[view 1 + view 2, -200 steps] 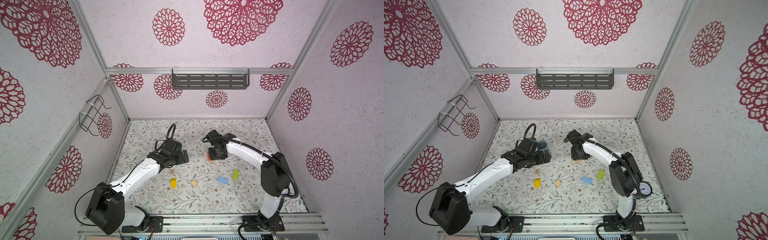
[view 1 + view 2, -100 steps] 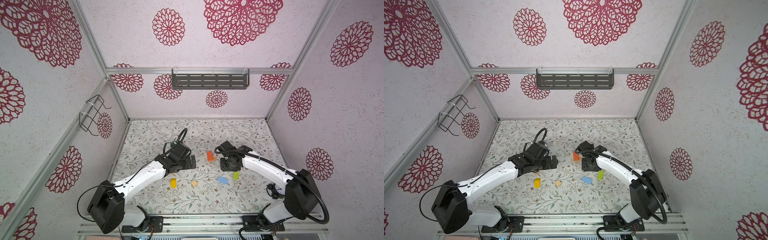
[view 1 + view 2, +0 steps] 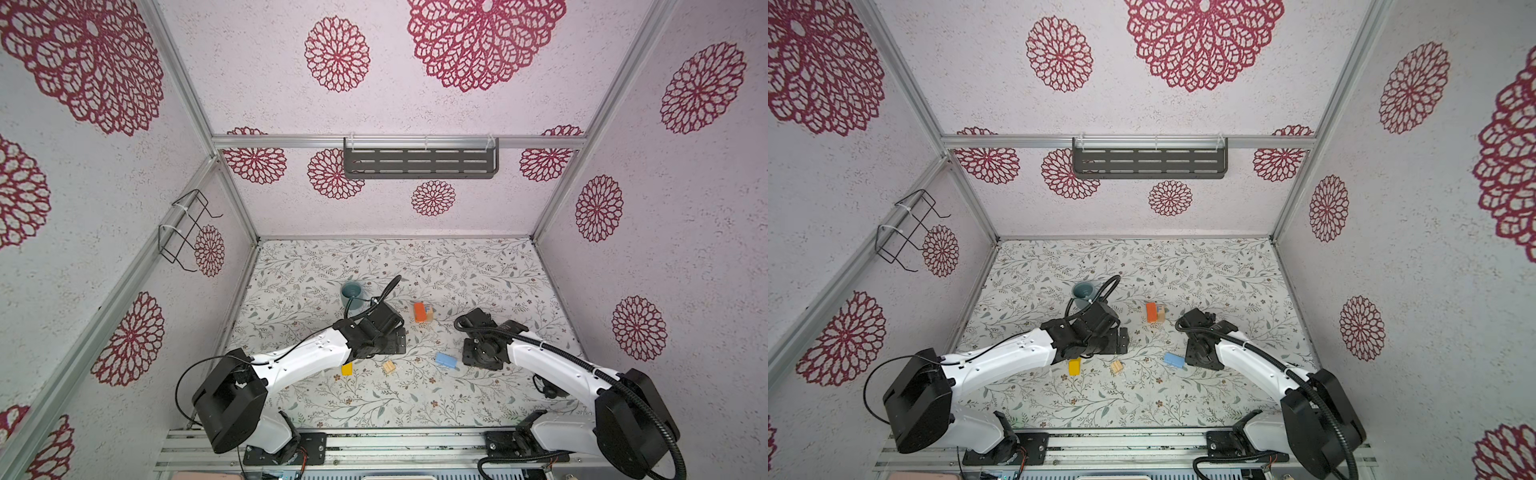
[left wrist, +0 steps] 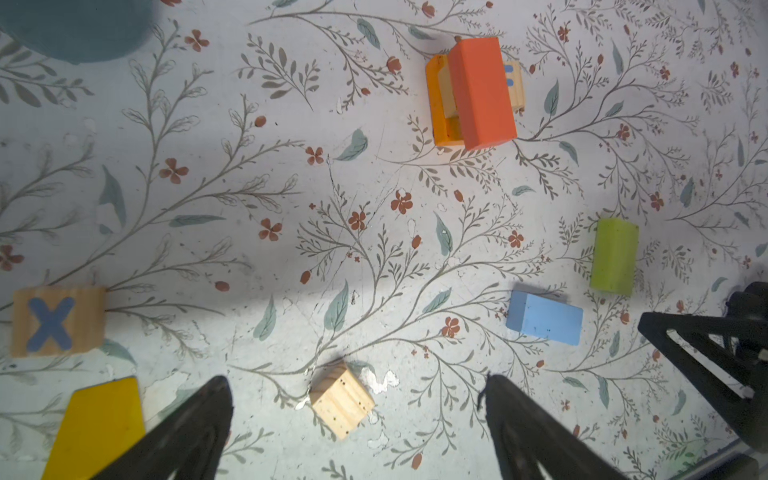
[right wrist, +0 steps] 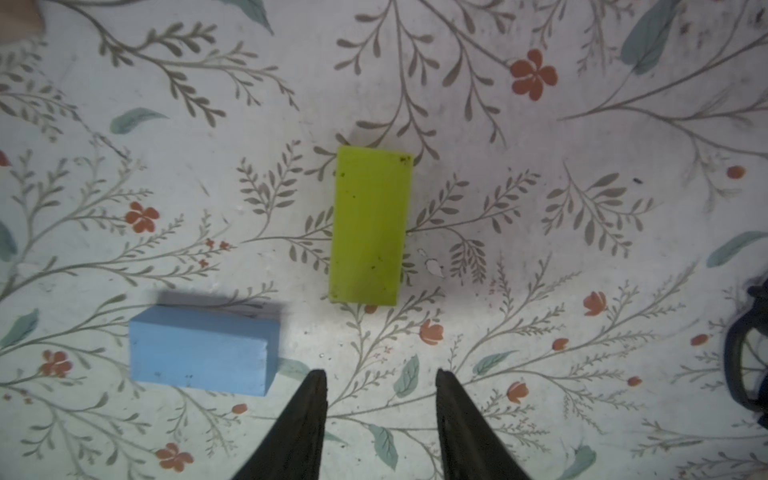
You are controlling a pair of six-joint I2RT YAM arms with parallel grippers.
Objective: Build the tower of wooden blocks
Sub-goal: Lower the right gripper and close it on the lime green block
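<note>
The tower (image 3: 423, 311) (image 3: 1154, 312) is an orange block lying on a lettered cube and another orange block (image 4: 473, 91). Loose wood blocks lie nearer the front: blue (image 3: 446, 360) (image 5: 201, 349), green (image 5: 370, 224) (image 4: 614, 257), a grooved cube (image 3: 389, 367) (image 4: 341, 399), yellow (image 3: 346, 368) (image 4: 97, 428) and an X cube (image 4: 56, 322). My left gripper (image 3: 392, 343) (image 4: 355, 379) hangs open above the grooved cube. My right gripper (image 3: 482, 353) (image 5: 380, 372) is open and empty, just short of the green block, which it hides in both top views.
A teal cup (image 3: 352, 292) (image 3: 1084, 291) stands behind the left gripper. A dark round object (image 3: 546, 384) sits under the right arm near the front. Cage walls close in the floral mat (image 3: 478, 270) on three sides.
The right gripper left the orange block on the stack and drew back toward the front, over the green block. The left gripper moved from beside the cup toward the middle.
</note>
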